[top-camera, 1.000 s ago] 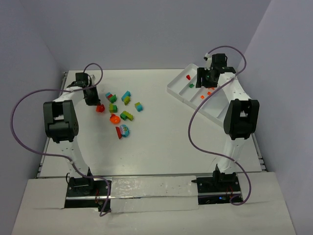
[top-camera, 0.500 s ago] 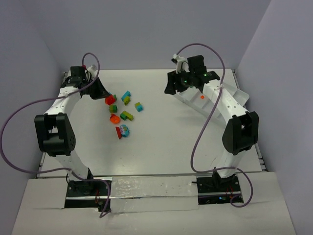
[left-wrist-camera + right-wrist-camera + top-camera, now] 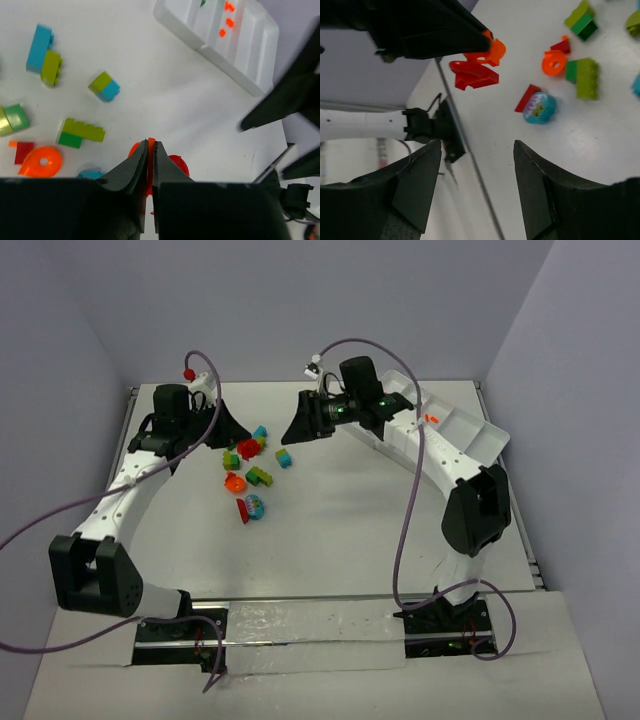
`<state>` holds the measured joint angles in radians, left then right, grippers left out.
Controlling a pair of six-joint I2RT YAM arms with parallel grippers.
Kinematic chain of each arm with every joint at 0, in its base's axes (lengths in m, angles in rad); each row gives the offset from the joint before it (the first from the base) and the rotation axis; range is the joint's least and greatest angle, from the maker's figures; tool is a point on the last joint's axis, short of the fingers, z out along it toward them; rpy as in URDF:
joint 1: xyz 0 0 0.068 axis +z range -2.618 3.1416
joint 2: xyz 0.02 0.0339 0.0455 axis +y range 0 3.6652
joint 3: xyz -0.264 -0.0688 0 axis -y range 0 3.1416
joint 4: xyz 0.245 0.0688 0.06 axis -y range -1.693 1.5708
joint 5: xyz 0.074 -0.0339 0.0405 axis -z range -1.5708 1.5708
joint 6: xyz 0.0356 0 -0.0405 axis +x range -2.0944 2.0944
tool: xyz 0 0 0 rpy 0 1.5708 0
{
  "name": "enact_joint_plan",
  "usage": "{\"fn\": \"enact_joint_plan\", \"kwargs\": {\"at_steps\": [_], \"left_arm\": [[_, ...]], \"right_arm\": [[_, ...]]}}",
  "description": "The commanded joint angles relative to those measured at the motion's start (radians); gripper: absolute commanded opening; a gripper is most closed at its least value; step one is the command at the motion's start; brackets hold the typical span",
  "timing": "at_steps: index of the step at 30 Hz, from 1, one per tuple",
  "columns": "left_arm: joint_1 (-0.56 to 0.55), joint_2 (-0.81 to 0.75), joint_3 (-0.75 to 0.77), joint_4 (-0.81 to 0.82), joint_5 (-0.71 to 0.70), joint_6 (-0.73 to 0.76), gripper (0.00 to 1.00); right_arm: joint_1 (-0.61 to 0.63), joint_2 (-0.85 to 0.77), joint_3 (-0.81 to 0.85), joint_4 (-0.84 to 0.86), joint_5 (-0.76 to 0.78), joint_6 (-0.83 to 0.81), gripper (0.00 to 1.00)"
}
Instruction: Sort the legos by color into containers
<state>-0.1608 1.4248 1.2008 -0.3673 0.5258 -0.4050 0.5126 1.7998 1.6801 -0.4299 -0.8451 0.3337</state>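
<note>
Surface: white table [image 3: 330, 540]; pale lavender walls [image 3: 300, 300] around.
Count: one white tray [image 3: 240, 50] holding three orange bricks [image 3: 229, 22]; seven loose legos [image 3: 80, 132] ahead-left of left fingertips.
Left gripper [image 3: 150, 146]: jaws pinched narrow on red-and-orange lego [image 3: 176, 164], raised off table.
Right gripper [image 3: 477, 185]: fingers apart, empty, facing left fingertips, partly blocking path to tray.

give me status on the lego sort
Left gripper shut on red-orange lego, in the air. Right gripper open, empty. Pile on table, few orange bricks in tray. Right gripper hangs between left and tray.
</note>
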Motion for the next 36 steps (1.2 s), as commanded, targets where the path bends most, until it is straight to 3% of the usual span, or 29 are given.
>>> {"fn": "enact_joint_plan", "kwargs": {"at_steps": [1, 7, 10, 18, 25, 36], "left_arm": [[-0.055, -0.069, -0.006, 0.164, -0.157, 0.007, 0.0], [-0.059, -0.047, 0.004, 0.199, -0.215, -0.071, 0.0], [-0.062, -0.046, 0.006, 0.199, -0.242, -0.094, 0.0], [-0.065, -0.051, 0.002, 0.195, -0.23, -0.14, 0.0], [-0.065, -0.052, 0.011, 0.185, -0.205, -0.159, 0.0], [-0.065, -0.04, 0.021, 0.185, -0.165, -0.202, 0.0]], "right_arm": [[0.033, 0.037, -0.107, 0.34, -0.158, 0.364, 0.67], [0.041, 0.066, -0.203, 0.746, -0.199, 0.721, 0.68], [0.04, 0.073, -0.218, 0.859, -0.181, 0.801, 0.7], [0.044, 0.114, -0.177, 0.786, -0.105, 0.804, 0.73], [0.046, 0.136, -0.207, 0.836, -0.086, 0.883, 0.71], [0.061, 0.177, -0.18, 0.858, -0.054, 0.918, 0.6]]}}
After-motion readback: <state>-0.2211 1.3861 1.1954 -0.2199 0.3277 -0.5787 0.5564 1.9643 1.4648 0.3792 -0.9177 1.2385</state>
